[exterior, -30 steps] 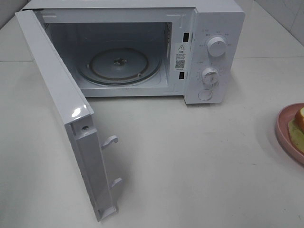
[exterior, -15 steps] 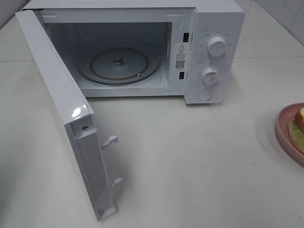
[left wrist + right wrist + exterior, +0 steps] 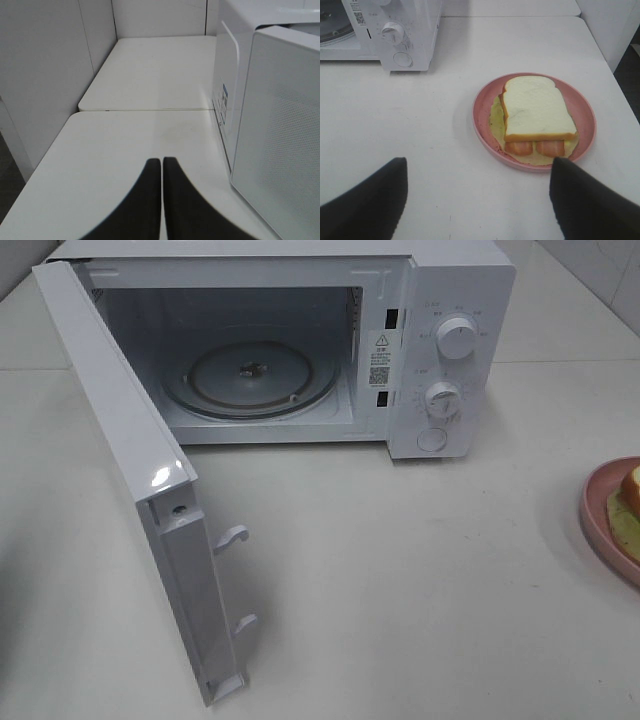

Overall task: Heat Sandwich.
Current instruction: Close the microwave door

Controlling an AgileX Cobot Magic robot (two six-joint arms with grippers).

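Whole sandwich [image 3: 535,112] in right wrist view, perhaps sausage-filled

microwave [image 3: 300,340] at the table's [image 3: 400,590] back, door [image 3: 140,480] swung out left, sandwich [image 3: 535,112] on plate [image 3: 585,115] at right

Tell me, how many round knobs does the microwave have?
2 knobs on the microwave's right front panel: the upper knob, and the lower knob beneath it. Under them sits a flat round button, not a knob. None seem hidden.
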